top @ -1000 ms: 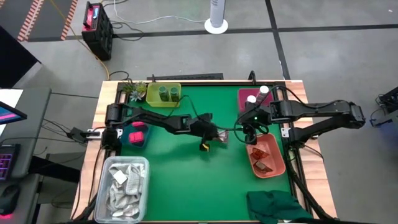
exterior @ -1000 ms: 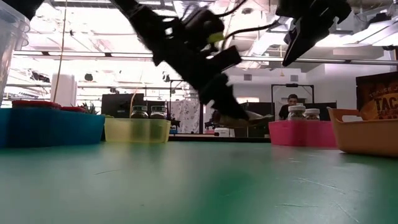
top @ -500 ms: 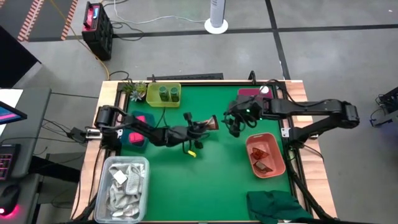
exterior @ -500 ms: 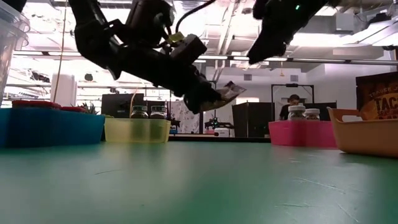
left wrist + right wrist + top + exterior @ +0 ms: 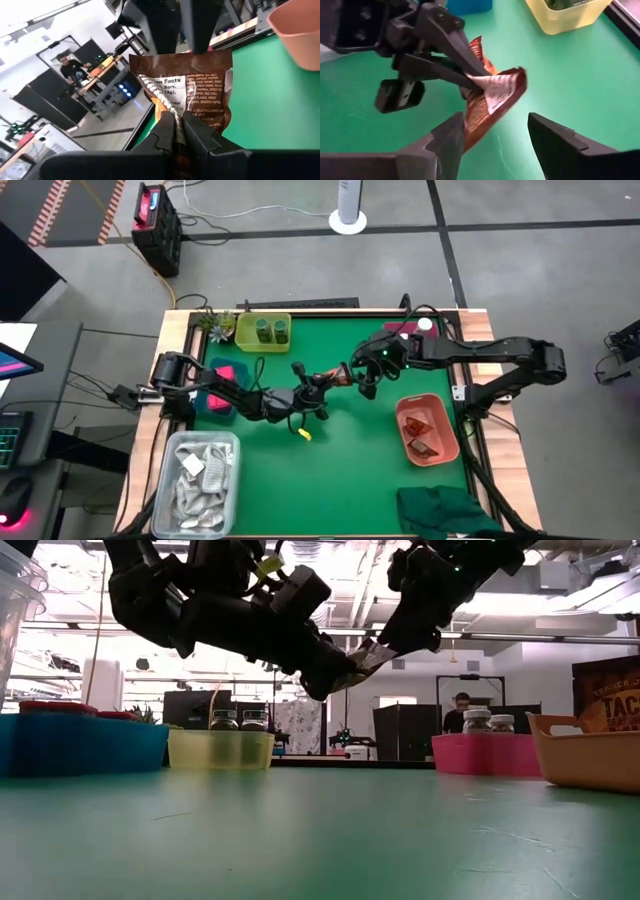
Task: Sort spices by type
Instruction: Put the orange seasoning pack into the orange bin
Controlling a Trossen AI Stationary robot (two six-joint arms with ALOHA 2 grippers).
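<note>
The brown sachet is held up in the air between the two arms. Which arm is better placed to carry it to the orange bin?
Probably the right. The left gripper holds the brown sachet; the right gripper, jaws open, faces it, and the orange bin sits on the right arm's side.

The left arm is stretched low across the table from its left edge toward the middle, and the left gripper (image 5: 328,379) is raised clear of the surface, its fingers (image 5: 167,134) pinched together on a brown sachet (image 5: 192,85). The right arm is reached in from the right edge, and the right gripper (image 5: 362,373) is held just beside the left one, fingers (image 5: 451,138) spread apart on either side of the sachet's free end.
</note>
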